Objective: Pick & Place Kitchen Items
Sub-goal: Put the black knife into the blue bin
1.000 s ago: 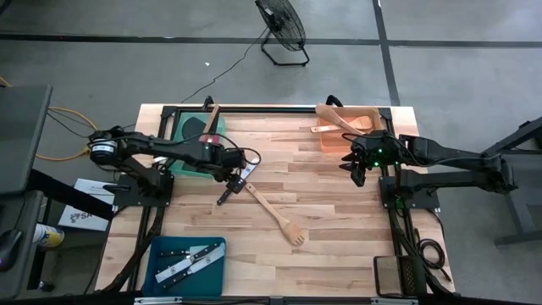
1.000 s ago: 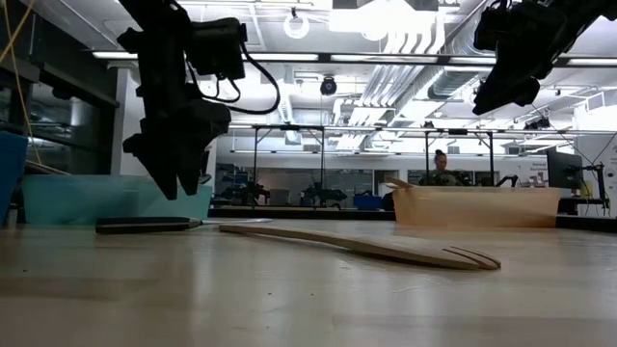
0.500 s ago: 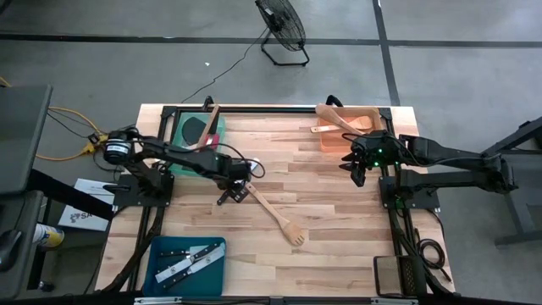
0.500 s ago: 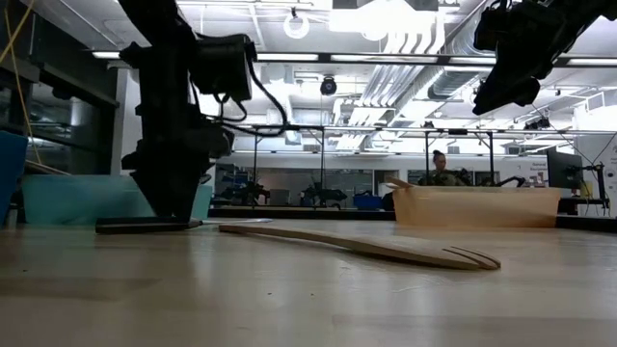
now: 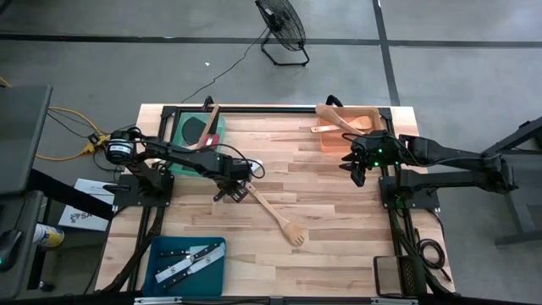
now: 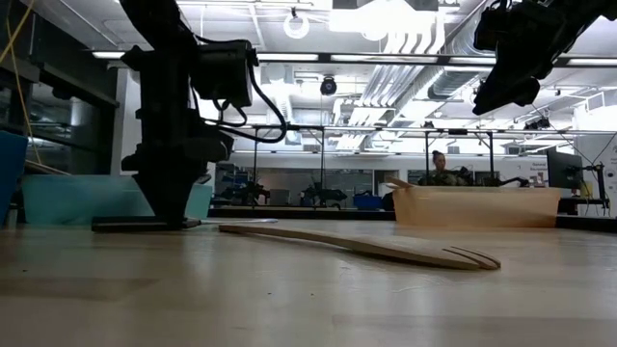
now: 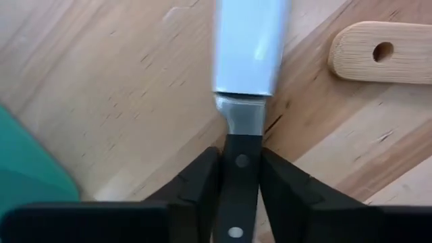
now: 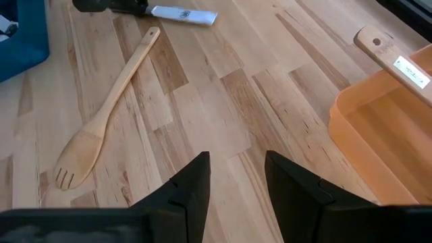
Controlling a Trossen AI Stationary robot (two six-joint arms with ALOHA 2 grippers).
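Observation:
A black-handled steel knife (image 7: 246, 61) lies flat on the wooden table left of centre, its blade (image 8: 182, 14) toward the far right. My left gripper (image 5: 229, 193) stands over it, pointing down, shut on its handle. A pale wooden slotted spoon (image 5: 275, 212) lies on the table just right of the knife, and its handle end (image 7: 381, 52) is close beside the blade. My right gripper (image 5: 356, 169) hangs above the table near the orange tray (image 5: 337, 141), open with nothing between its fingers (image 8: 196, 185). My left gripper pinches the knife's black handle (image 7: 236, 177) between its two fingers, at the end next to the blade. The fingers (image 7: 202, 179) come from above, pointing down, and lie across the handle. The knife lies flat on the table (image 6: 125, 224).
The orange tray at the far right holds wooden utensils (image 5: 343, 119). A green tray (image 5: 188, 144) at the far left holds a black spatula and a wooden utensil. A blue tray (image 5: 161, 273) near the left front edge holds several knives. Bare tabletop spans the middle and right front.
My left gripper has come down from above the table and a little toward the near edge, and now stands on the knife's handle. The knife and the wooden spoon lie where they were.

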